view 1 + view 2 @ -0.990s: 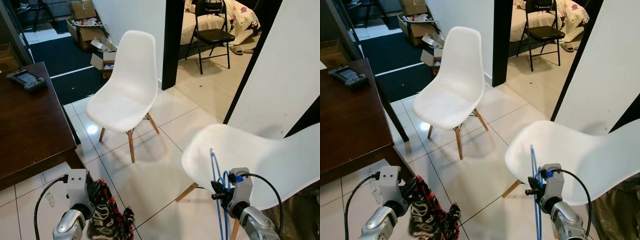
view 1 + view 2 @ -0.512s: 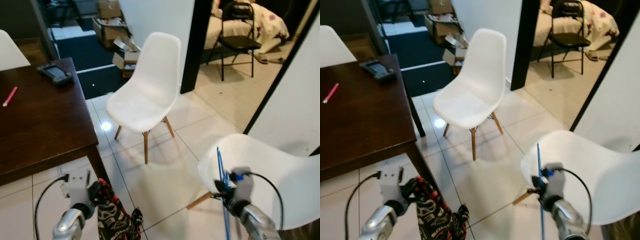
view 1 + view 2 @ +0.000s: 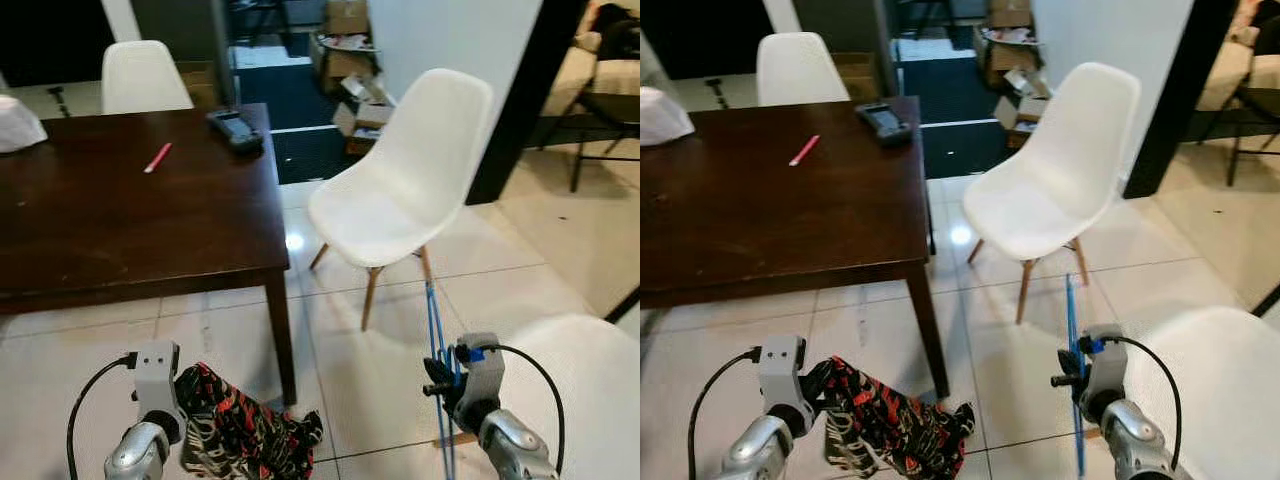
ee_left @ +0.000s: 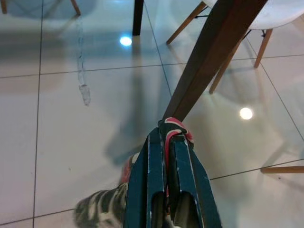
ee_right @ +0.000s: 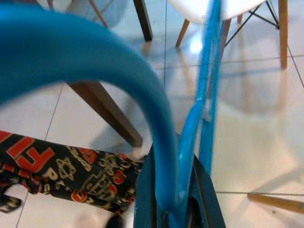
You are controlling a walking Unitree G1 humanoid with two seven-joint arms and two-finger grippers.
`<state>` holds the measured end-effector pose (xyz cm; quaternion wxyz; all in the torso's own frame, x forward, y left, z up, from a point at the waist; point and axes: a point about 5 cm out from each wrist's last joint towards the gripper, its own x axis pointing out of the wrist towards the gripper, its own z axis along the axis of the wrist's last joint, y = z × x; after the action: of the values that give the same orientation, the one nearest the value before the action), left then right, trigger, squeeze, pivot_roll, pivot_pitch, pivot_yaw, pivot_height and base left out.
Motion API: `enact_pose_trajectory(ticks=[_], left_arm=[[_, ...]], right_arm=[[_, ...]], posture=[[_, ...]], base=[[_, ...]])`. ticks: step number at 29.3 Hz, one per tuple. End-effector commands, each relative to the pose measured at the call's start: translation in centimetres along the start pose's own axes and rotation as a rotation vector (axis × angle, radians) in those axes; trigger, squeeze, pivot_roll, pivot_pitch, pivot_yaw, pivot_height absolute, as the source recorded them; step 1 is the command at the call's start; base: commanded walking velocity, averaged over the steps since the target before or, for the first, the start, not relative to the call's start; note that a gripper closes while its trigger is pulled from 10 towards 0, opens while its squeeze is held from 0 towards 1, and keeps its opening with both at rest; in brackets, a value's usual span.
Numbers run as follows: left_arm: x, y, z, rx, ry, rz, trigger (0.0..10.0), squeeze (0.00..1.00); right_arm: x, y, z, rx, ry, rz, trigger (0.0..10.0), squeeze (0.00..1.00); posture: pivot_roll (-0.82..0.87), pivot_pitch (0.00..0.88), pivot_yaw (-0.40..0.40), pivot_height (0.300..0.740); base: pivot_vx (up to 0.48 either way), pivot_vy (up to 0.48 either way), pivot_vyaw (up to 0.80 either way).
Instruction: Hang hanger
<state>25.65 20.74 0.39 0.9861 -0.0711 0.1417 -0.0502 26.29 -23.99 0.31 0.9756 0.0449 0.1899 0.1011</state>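
A blue plastic hanger (image 3: 433, 330) stands upright low on the right, and my right gripper (image 3: 441, 376) is shut on its middle. The right wrist view shows the hanger's (image 5: 190, 128) hook curving close over the fingers. Low on the left, my left gripper (image 3: 816, 386) is shut on a black, red and white patterned garment (image 3: 890, 425) that droops toward the tiled floor. A fold of that garment (image 4: 175, 129) sits pinched between the left fingertips (image 4: 154, 152).
A dark wooden table (image 3: 130, 200) fills the left, its near leg (image 3: 280, 340) just past the garment. On it lie a handset (image 3: 235, 128) and a red pen (image 3: 158, 157). White chairs stand ahead (image 3: 410, 180), behind the table (image 3: 145, 75) and at lower right (image 3: 590, 390).
The whole view has swung left, so the table now takes up the left side and the doorway has slid off right. Both grippers keep their holds.
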Motion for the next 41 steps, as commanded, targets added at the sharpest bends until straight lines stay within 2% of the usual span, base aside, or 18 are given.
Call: enact_pose_trajectory(ticks=[1, 13, 14, 18, 21, 23, 24, 27, 30, 33, 34, 36, 37, 39, 40, 41], left_arm=[[-0.2, 0.4, 0.1, 0.0, -0.005, 0.012, 10.0, 0.0], [-0.3, 0.7, 0.4, -0.006, -0.033, 0.023, 10.0, 0.0], [-0.2, 1.0, 1.3, 0.002, -0.07, 0.027, 10.0, 0.0], [0.0, 1.4, 2.7, 0.016, -0.118, 0.035, 10.0, 0.0], [0.4, 2.4, 5.5, 0.044, -0.208, 0.052, 10.0, 0.0], [0.7, 2.4, 7.2, 0.067, -0.258, 0.041, 10.0, 0.0], [0.7, 2.4, 7.2, 0.067, -0.258, 0.041, 10.0, 0.0], [1.1, 1.6, 9.4, 0.077, -0.314, -0.024, 10.0, 0.0], [1.3, 1.0, 10.0, 0.079, -0.328, -0.067, 10.0, 0.0], [1.4, -0.5, 11.4, 0.057, -0.361, -0.17, 10.0, 0.0], [1.4, -0.5, 11.4, 0.057, -0.361, -0.17, 10.0, 0.0], [1.1, -2.1, 13.3, 0.037, -0.421, -0.262, 10.0, 0.0], [1.1, -2.1, 13.3, 0.037, -0.421, -0.262, 10.0, 0.0], [0.5, -3.2, 16.0, 0.039, -0.507, -0.302, 10.0, 0.0], [0.5, -3.2, 16.0, 0.039, -0.507, -0.302, 10.0, 0.0], [0.2, -3.5, 17.6, 0.055, -0.558, -0.301, 10.0, 0.0]], right_arm=[[0.2, 0.3, 0.1, -0.007, -0.01, 0.015, 10.0, 0.0], [0.1, 0.5, 0.0, -0.007, -0.016, 0.026, 10.0, 0.0], [0.1, 0.4, 0.0, -0.006, -0.018, 0.026, 10.0, 0.0], [0.1, 0.4, 0.0, 0.0, -0.023, 0.025, 10.0, 0.0], [0.1, 0.3, 0.1, 0.01, -0.025, 0.019, 10.0, 0.0], [0.1, 0.3, 0.1, 0.009, -0.023, 0.016, 10.0, 0.0], [0.1, 0.3, 0.1, 0.009, -0.023, 0.016, 10.0, 0.0], [0.1, 0.3, 0.1, 0.012, -0.023, 0.013, 10.0, 0.0], [0.2, 0.3, 0.1, 0.012, -0.024, 0.012, 10.0, 0.0], [0.2, 0.3, 0.2, 0.016, -0.026, 0.01, 10.0, 0.0], [0.2, 0.3, 0.2, 0.016, -0.026, 0.01, 10.0, 0.0], [0.2, 0.2, 0.2, 0.019, -0.031, 0.009, 10.0, 0.0], [0.2, 0.2, 0.2, 0.019, -0.031, 0.009, 10.0, 0.0], [0.2, 0.2, 0.3, 0.021, -0.035, 0.01, 10.0, 0.0], [0.2, 0.2, 0.3, 0.021, -0.035, 0.01, 10.0, 0.0], [0.2, 0.2, 0.3, 0.022, -0.035, 0.01, 10.0, 0.0]], posture=[[-0.02, 0.113, -0.009, 0.74], [-0.02, 0.106, -0.011, 0.74], [-0.01, 0.106, -0.015, 0.74], [-0.01, 0.105, -0.016, 0.74], [-0.01, 0.105, -0.016, 0.74], [-0.01, 0.102, -0.014, 0.74], [-0.01, 0.102, -0.014, 0.74], [-0.01, 0.104, -0.013, 0.74], [-0.01, 0.105, -0.012, 0.74], [-0.01, 0.11, -0.009, 0.74], [-0.01, 0.11, -0.009, 0.74], [-0.01, 0.112, -0.009, 0.74], [-0.01, 0.112, -0.009, 0.74], [-0.01, 0.113, -0.011, 0.74], [-0.01, 0.113, -0.011, 0.74], [-0.01, 0.113, -0.011, 0.74]], base=[[0.0, 0.0, 0.78], [0.0, 0.0, 0.78], [0.0, 0.0, 0.77], [0.0, 0.0, 0.73], [0.0, 0.0, 0.0], [0.0, 0.0, 0.0], [0.0, 0.0, 0.0], [0.0, 0.0, 0.0], [0.0, 0.0, 0.0], [0.0, 0.0, 0.0], [0.0, 0.0, 0.0], [0.0, 0.0, 0.0], [0.0, 0.0, 0.0], [0.0, 0.0, 0.0], [0.0, 0.0, 0.0], [0.0, 0.0, 0.0]])
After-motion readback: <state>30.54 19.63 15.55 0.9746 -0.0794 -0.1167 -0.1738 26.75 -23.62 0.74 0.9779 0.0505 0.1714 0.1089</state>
